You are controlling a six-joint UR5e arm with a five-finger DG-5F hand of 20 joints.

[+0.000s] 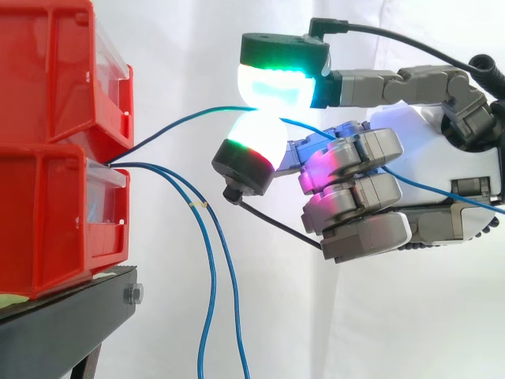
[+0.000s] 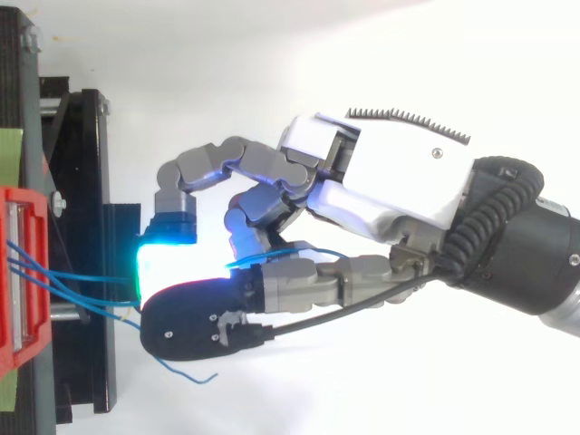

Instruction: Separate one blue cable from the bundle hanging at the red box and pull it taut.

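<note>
One thin blue cable point(image 1: 181, 120) runs from the slot between the stacked red bins point(image 1: 63, 142) up and right into my hand point(image 1: 371, 158). It passes between two glowing fingertip pads point(image 1: 276, 83), pinched there, then trails on past the palm to the right. It hangs in a gentle curve, not straight. Two other blue cables point(image 1: 209, 260) droop from the same slot and hang down beside the black stand point(image 1: 71, 316). From above, my hand point(image 2: 390, 181) sits right of the bins, its pads closed over the blue cable point(image 2: 86, 281) near the bin front point(image 2: 23, 272).
A white curtain backs the scene. The black stand's frame point(image 2: 86, 254) lies under and just right of the bins. A loose blue cable end point(image 2: 186, 372) curls below my hand in the top view.
</note>
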